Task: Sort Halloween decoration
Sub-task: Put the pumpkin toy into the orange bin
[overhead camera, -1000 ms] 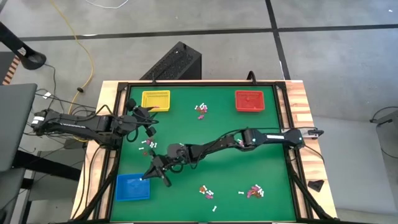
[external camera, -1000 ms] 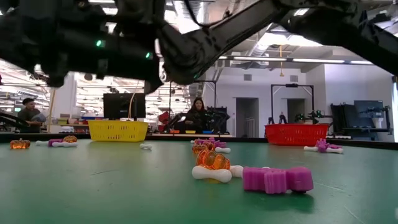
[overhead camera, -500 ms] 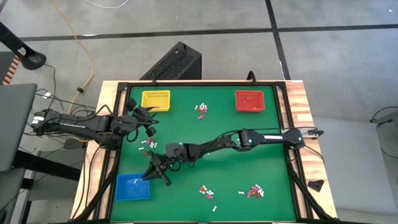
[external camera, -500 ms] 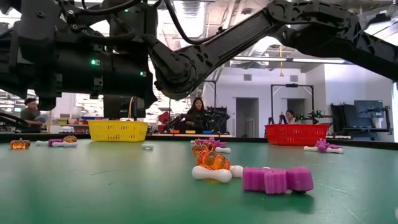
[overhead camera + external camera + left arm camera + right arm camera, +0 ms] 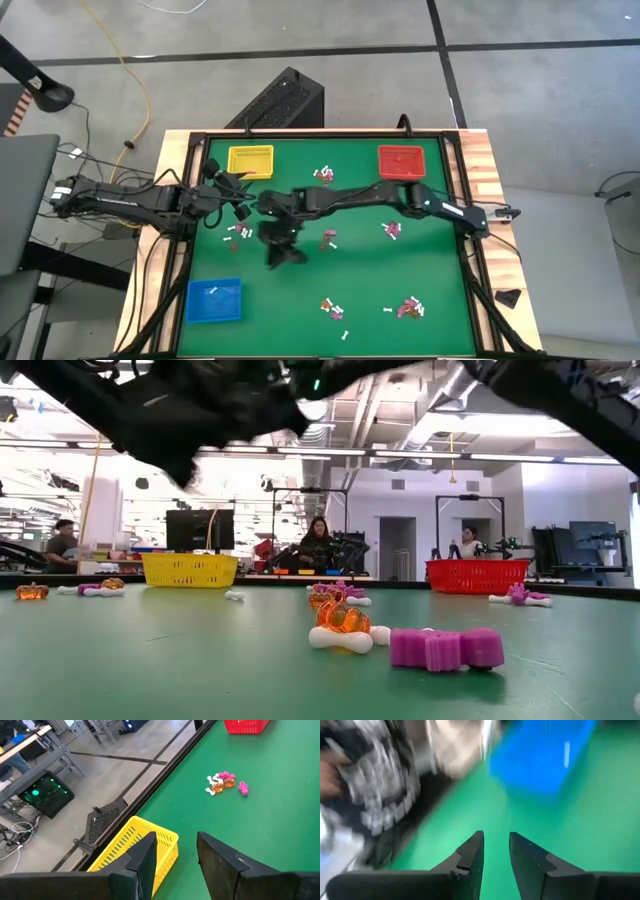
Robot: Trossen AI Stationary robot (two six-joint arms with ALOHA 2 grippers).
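Pulling back from the blue tray (image 5: 214,300), where a white trinket (image 5: 213,291) now lies, the right gripper (image 5: 283,250) hangs spread and empty mid-table, left gripper (image 5: 236,195) spread by the yellow tray (image 5: 250,160).

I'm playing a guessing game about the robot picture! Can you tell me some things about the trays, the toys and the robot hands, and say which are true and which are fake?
1. The blue tray has a little white piece inside. True.
2. The yellow tray sits at the same end of the table as the red tray. True.
3. The right gripper is squeezing a purple toy. False: its fingers are apart with nothing between them.
4. The left gripper is inside the yellow tray. False: it hangs open beside that tray, empty.
5. All the Halloween decoration is already in trays. False: several small clusters lie on the green table.
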